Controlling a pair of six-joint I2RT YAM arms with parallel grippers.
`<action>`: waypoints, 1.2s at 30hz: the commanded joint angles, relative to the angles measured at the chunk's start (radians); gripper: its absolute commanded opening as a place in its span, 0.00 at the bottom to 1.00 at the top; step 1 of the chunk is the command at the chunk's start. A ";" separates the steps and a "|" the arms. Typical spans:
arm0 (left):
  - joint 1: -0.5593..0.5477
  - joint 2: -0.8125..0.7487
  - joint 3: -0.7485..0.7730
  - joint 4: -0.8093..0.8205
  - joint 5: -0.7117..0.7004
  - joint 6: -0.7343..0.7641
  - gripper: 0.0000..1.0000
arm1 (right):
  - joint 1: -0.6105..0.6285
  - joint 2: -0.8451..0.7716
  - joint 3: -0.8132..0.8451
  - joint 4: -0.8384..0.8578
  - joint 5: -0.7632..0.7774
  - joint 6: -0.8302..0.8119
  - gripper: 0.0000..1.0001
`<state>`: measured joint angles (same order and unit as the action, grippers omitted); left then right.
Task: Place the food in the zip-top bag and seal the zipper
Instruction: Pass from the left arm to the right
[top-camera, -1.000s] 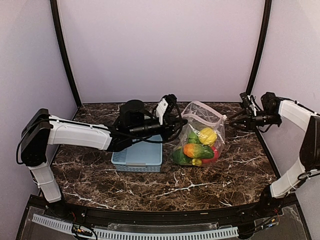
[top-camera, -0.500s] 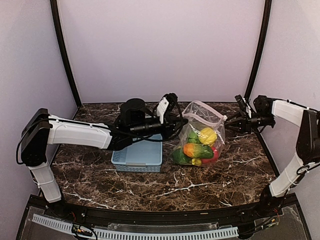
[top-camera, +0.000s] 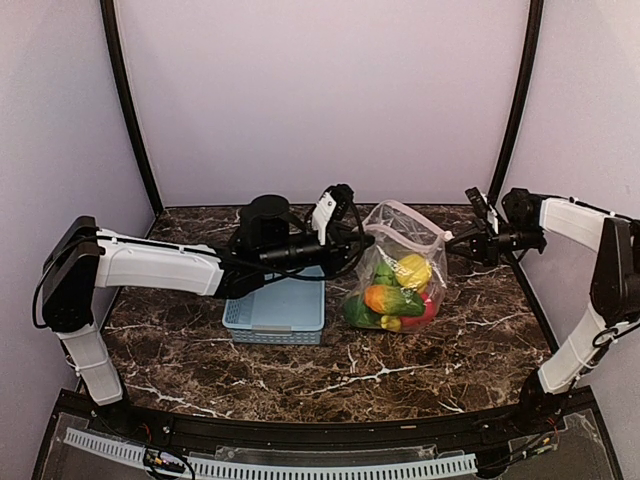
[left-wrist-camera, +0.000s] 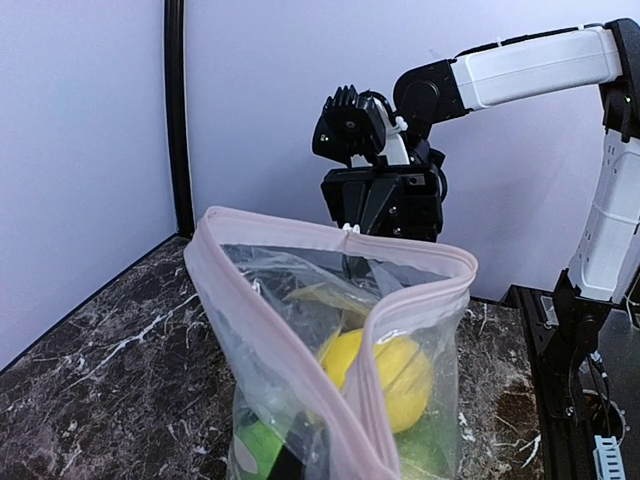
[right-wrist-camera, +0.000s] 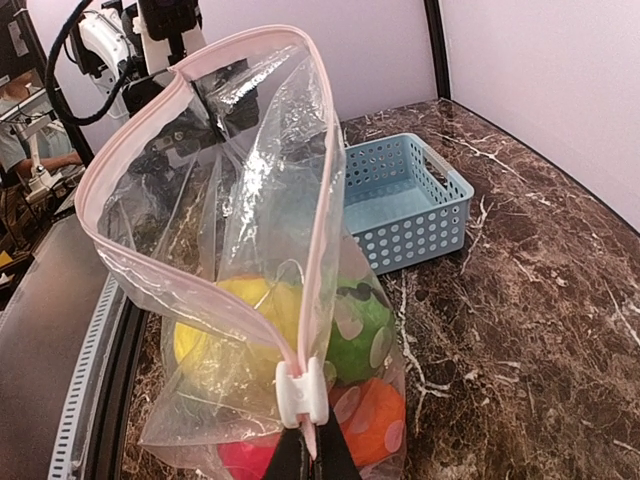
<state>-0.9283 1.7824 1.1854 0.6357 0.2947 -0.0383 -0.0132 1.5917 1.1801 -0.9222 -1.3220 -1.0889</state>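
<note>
The zip-top bag (top-camera: 398, 250) stands open at the back middle of the table, holding the food: a yellow lemon (top-camera: 415, 270), an orange-and-green papaya, a pink-red ball (top-camera: 426, 308) and green pieces. My left gripper (top-camera: 362, 240) is shut on the bag's left corner. In the left wrist view the zipper (left-wrist-camera: 270, 300) runs down to my jaws over the lemon (left-wrist-camera: 385, 375). My right gripper (top-camera: 452, 241) is shut on the zipper's right end. In the right wrist view its fingertips (right-wrist-camera: 295, 462) pinch the strip just below the white slider (right-wrist-camera: 302, 392), in front of the melon (right-wrist-camera: 355, 325) and papaya (right-wrist-camera: 365, 420).
A light blue slatted basket (top-camera: 275, 308) sits just left of the bag, under my left arm; it also shows in the right wrist view (right-wrist-camera: 405, 200). Black frame posts stand at the back corners. Purple walls close in the table.
My right gripper has moved a little left, up to the bag's right end. The left arm and the bag have hardly moved.
</note>
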 joint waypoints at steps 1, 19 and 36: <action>0.019 -0.016 0.005 0.001 0.004 -0.012 0.05 | 0.006 -0.041 0.031 -0.005 0.071 0.030 0.00; 0.040 -0.143 -0.057 -0.101 0.096 0.080 0.14 | 0.057 -0.232 0.386 -0.394 0.529 -0.023 0.00; -0.103 -0.136 0.367 -0.495 0.082 0.316 0.75 | 0.235 -0.262 0.498 -0.480 0.742 0.178 0.00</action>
<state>-1.0126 1.5845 1.4010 0.2764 0.3294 0.1864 0.1989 1.3525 1.6196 -1.3411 -0.6079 -0.9653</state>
